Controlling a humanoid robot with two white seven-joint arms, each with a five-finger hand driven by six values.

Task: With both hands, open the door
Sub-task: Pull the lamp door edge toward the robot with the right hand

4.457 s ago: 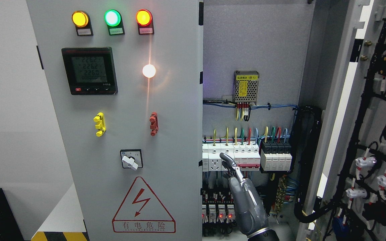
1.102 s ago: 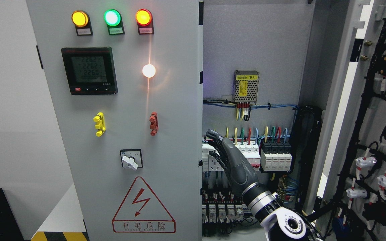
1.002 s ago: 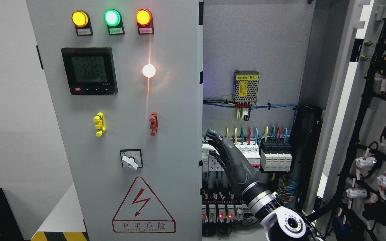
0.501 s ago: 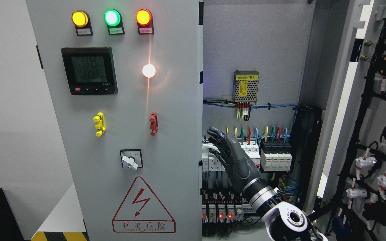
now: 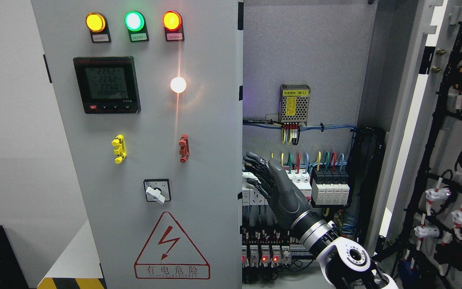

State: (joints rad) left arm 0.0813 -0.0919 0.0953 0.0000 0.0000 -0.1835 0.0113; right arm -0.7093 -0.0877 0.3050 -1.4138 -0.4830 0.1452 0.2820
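**Right hand at the free edge of the closed left door**

Left door (image 5: 199, 168) of the electrical cabinet: grey, shut, fills the picture's left half. Its free edge runs vertically near the middle. Right door (image 5: 409, 120) swung wide open, wiring on its inner face.

Right hand (image 5: 271, 180): arm comes in from the lower right corner. Fingers (image 5: 255, 160) spread and extended, holding nothing, tips just beside the left door's free edge at mid-height; contact cannot be told. The hand sits in front of the white circuit breakers (image 5: 295, 186).

On the left door: yellow, green and red indicator lamps (image 5: 134, 21) along the top, digital meter (image 5: 106, 84) below them, rotary switch (image 5: 157, 190), warning triangle (image 5: 171, 247) near the bottom edge.

Inside cabinet: perforated power supply (image 5: 294, 103) on the back panel, above the breakers.
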